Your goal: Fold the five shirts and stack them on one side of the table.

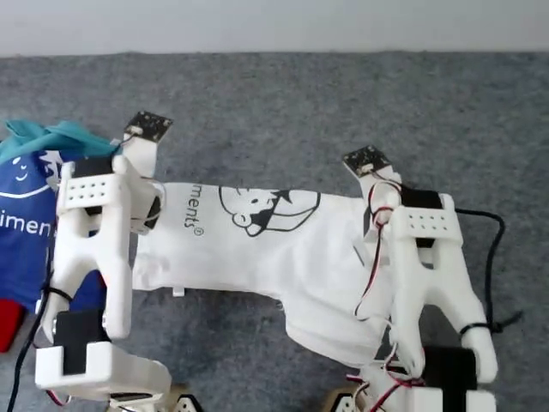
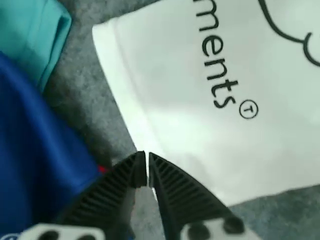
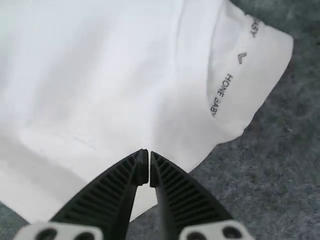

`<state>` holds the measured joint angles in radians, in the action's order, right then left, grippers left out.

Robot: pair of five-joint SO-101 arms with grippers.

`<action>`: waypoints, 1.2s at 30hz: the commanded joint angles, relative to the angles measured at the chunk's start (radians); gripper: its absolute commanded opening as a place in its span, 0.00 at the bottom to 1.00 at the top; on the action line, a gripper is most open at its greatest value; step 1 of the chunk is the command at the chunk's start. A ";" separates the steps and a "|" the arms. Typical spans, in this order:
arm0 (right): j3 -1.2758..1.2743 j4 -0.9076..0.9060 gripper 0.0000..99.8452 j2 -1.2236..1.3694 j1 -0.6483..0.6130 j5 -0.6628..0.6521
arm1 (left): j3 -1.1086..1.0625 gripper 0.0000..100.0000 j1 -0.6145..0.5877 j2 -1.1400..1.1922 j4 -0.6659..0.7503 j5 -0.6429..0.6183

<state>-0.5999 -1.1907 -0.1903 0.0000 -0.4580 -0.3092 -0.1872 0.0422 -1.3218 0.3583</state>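
Observation:
A white shirt (image 1: 274, 249) with black print lies spread across the grey table (image 1: 343, 103), partly folded. My left gripper (image 1: 151, 209) sits at its left edge, and in the left wrist view the gripper (image 2: 147, 159) is shut right on the hem of the white shirt (image 2: 200, 100). My right gripper (image 1: 377, 216) is at the shirt's right end. In the right wrist view this gripper (image 3: 149, 156) is shut on the white shirt (image 3: 100, 75), near the folded collar with its printed label (image 3: 225, 95).
A blue shirt (image 1: 21, 232), a teal shirt (image 1: 51, 137) and a red one (image 1: 7, 324) lie piled at the table's left edge, close to my left arm. The teal shirt (image 2: 35, 35) and blue shirt (image 2: 35, 150) lie just beside the white hem.

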 commanded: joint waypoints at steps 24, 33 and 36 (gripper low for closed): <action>0.043 -0.242 0.01 -0.421 0.053 0.011 | 0.211 0.02 -0.052 -0.186 -0.222 0.060; 0.043 -0.374 0.01 -0.768 0.332 0.006 | 0.211 0.04 0.298 -0.218 -0.281 0.058; 0.043 -0.374 0.01 -0.832 0.469 0.006 | 0.203 0.11 0.453 -0.196 -0.281 -0.008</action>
<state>-0.5999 -1.5558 -0.9544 0.3452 -0.4565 -0.1358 0.1212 -0.1343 -1.5980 0.4104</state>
